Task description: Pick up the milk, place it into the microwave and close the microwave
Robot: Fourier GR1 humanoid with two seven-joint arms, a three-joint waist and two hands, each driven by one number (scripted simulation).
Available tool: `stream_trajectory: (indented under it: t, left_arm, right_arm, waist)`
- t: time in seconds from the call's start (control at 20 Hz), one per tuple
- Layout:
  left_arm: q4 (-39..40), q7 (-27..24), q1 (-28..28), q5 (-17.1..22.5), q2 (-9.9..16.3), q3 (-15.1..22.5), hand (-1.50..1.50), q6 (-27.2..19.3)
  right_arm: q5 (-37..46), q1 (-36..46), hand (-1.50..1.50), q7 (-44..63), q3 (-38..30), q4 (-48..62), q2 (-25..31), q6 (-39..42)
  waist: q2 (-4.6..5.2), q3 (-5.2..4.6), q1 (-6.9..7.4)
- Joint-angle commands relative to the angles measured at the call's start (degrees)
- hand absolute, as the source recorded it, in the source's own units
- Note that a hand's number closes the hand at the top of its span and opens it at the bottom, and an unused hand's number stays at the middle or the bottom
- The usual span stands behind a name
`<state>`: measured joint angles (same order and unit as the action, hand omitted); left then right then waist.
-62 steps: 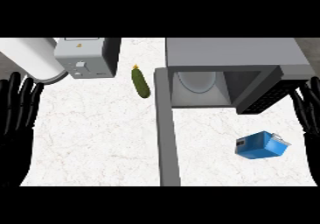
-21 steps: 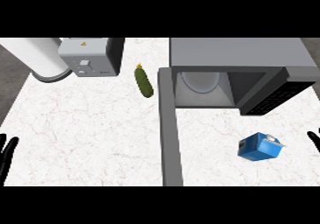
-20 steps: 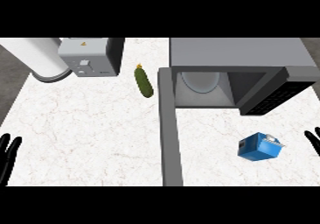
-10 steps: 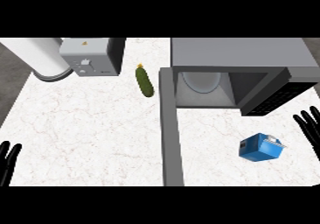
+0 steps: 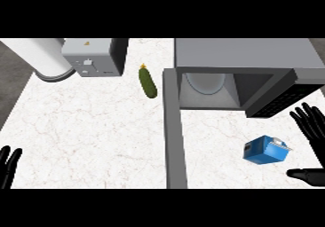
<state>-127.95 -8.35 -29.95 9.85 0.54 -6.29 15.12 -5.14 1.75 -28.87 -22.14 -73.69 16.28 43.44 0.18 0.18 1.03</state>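
Observation:
The milk, a small blue carton (image 5: 265, 150) with a white top, lies on the counter in front of the microwave (image 5: 247, 73). The microwave stands at the back right with its door (image 5: 175, 133) swung wide open toward me; a glass turntable shows inside. My right hand (image 5: 315, 133) is open just right of the milk, fingers spread upward and thumb pointing left below the carton, not touching it. At the lower left edge, only the straight fingertips of my left hand (image 5: 5, 166) show.
A green cucumber (image 5: 147, 82) lies left of the microwave. A grey toaster (image 5: 93, 57) and a white cylinder (image 5: 42, 57) stand at the back left. The white marble counter (image 5: 86, 133) ends in a dark floor at the left.
My right hand has come up from the lower right edge and now stands beside the milk. The left hand has sunk slightly at the lower left. The milk has not moved.

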Motion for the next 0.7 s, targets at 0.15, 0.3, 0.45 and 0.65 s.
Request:
stream_trajectory:
  t: [0.15,0.3,0.45,0.65]
  left_arm:
    - [0.24,-0.5,-0.73,-0.77,-0.52,2.86,-1.5,-2.0]
    - [0.35,0.25,0.68,1.25,0.27,-0.32,-1.5,-0.12]
    - [-0.01,-1.63,-1.17,-0.37,-0.5,1.32,-1.5,0.07]
    - [0.96,-1.72,-0.91,1.1,-0.32,-0.04,-1.5,0.78]
  right_arm:
    - [5.43,0.86,-1.5,-17.1,5.26,10.06,3.6,5.98]
    - [7.56,2.89,-1.5,-20.48,8.54,13.92,3.33,2.06]
    - [8.36,4.76,-1.5,-22.98,10.07,17.0,5.94,-0.33]
    - [10.73,5.84,-1.5,-28.64,13.44,24.04,4.34,-5.94]
  waist:
    - [0.13,0.07,0.12]
    - [0.33,0.16,0.7]
    - [0.12,0.06,0.69]
    - [0.28,0.11,1.0]
